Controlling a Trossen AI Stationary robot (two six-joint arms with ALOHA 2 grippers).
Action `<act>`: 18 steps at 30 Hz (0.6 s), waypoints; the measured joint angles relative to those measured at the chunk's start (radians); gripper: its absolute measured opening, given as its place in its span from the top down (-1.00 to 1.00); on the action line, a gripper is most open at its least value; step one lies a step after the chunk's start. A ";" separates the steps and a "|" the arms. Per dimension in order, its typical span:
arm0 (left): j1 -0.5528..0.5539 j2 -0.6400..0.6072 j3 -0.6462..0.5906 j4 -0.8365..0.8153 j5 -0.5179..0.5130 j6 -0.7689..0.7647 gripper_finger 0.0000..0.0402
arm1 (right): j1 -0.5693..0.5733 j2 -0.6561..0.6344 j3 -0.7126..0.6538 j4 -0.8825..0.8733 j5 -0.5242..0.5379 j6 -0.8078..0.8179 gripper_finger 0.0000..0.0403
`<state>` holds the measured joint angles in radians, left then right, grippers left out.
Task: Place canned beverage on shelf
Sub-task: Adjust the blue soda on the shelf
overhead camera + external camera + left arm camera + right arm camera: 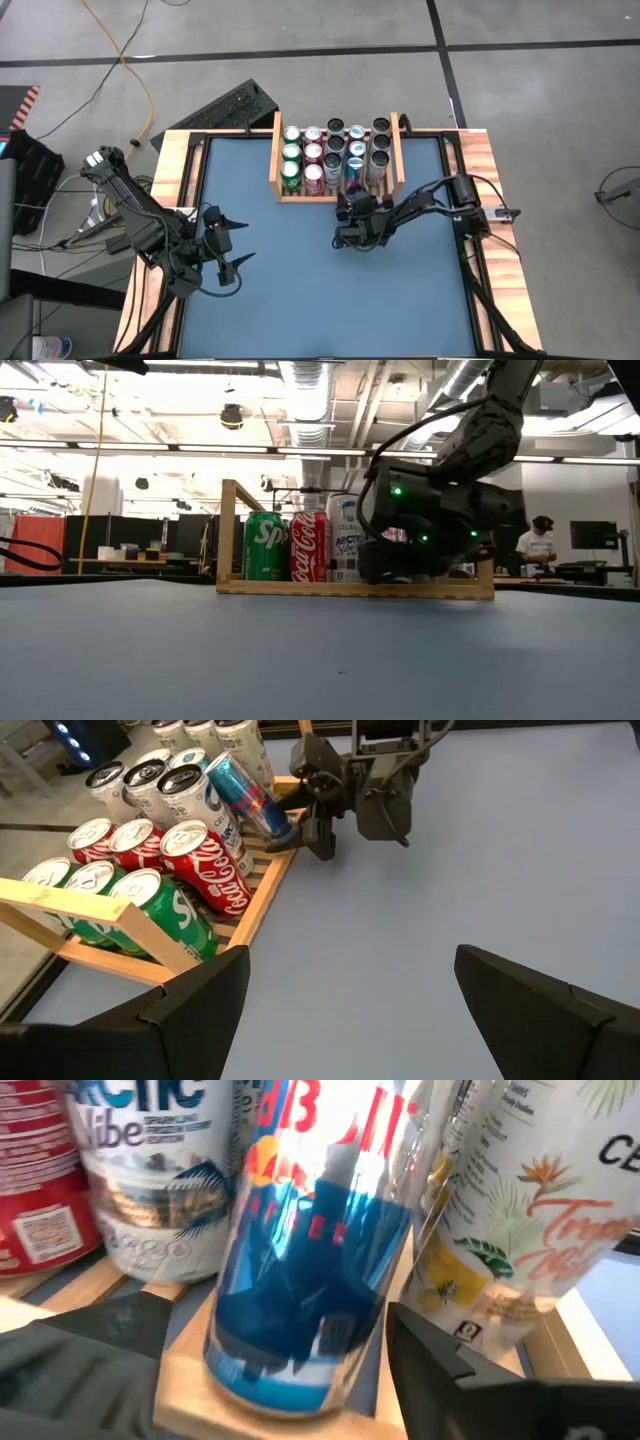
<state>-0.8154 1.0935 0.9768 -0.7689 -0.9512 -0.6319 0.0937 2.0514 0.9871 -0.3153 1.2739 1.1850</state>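
The shelf [275, 165], a light-wood tray, stands at the table's far edge and holds rows of cans. A blue canned beverage [245, 792] leans tilted in it. Its bottom rests on the wood at the shelf's near edge [255, 1405] and its top rests against the white cans behind. My right gripper [285, 1320] is level at that near edge, open, with one finger on each side of the can's lower end. My left gripper [240, 240] waits open above the mat at the near left, holding nothing. My right gripper comes level from the table's near side, its fingers flanking the blue can's lower end [300, 1350]. One finger [110, 1350] stands apart from the can. The other finger [450, 1360] is close against the can's side; whether it touches I cannot tell.
Green [265, 545], red [308, 545] and white cans fill the shelf around the blue one. Bare blue mat [330, 290] spreads out in front of the shelf. A dark box-like case lies beyond the table's far left corner. A person [540, 540] shows far off in the room.
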 joint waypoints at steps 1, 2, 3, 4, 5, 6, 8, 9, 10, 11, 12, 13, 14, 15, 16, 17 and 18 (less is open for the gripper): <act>0.000 0.000 0.000 0.000 0.000 0.000 -0.70 | 0.006 0.000 0.000 -0.010 0.001 0.011 0.37; 0.000 0.000 0.000 0.000 0.000 0.000 -0.70 | 0.011 0.000 0.000 -0.024 0.002 0.025 0.35; 0.000 0.000 0.000 0.000 0.000 0.000 -0.70 | 0.016 0.000 0.000 -0.038 0.002 0.041 0.33; 0.000 0.000 0.000 0.000 0.000 0.000 -0.70 | 0.023 0.000 0.000 -0.054 0.003 0.056 0.31; 0.000 0.000 0.000 0.000 0.000 0.000 -0.70 | 0.029 0.000 0.000 -0.073 0.004 0.071 0.29; 0.000 0.000 0.000 0.000 0.000 0.000 -0.70 | 0.036 0.000 0.000 -0.092 0.004 0.085 0.28; 0.000 0.000 0.000 0.000 0.000 0.000 -0.70 | 0.050 0.000 0.000 -0.132 0.003 0.120 0.27; 0.000 0.000 0.000 0.000 0.000 0.000 -0.70 | 0.060 0.000 0.000 -0.153 0.003 0.141 0.27; 0.000 0.000 0.000 0.000 0.000 0.000 -0.70 | 0.071 0.000 0.000 -0.168 0.003 0.160 0.27; 0.000 0.000 0.000 0.000 0.000 0.000 -0.70 | 0.082 0.000 0.000 -0.178 0.003 0.177 0.28; 0.000 0.000 0.000 0.000 0.000 0.000 -0.70 | 0.092 0.000 0.000 -0.179 0.003 0.184 0.31; 0.000 0.000 0.000 0.000 -0.001 0.000 -0.70 | 0.104 0.000 0.000 -0.174 0.003 0.185 0.34; 0.000 0.000 0.000 0.000 -0.001 0.001 -0.70 | 0.115 0.000 0.000 -0.165 0.003 0.185 0.38; 0.000 0.000 0.000 0.000 -0.001 0.005 -0.70 | 0.125 0.000 0.000 -0.157 0.003 0.185 0.44; 0.000 0.000 0.000 0.000 -0.001 0.008 -0.70 | 0.135 0.000 0.000 -0.151 0.003 0.185 0.51; 0.000 0.000 0.000 0.000 -0.003 0.008 -0.70 | 0.141 0.000 0.000 -0.148 0.003 0.185 0.61; 0.000 0.000 0.000 0.000 -0.005 0.008 -0.70 | 0.144 0.000 0.000 -0.148 0.003 0.185 0.71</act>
<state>-0.8154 1.0935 0.9768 -0.7692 -0.9564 -0.6235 0.2378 2.0514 0.9874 -0.4636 1.2766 1.3701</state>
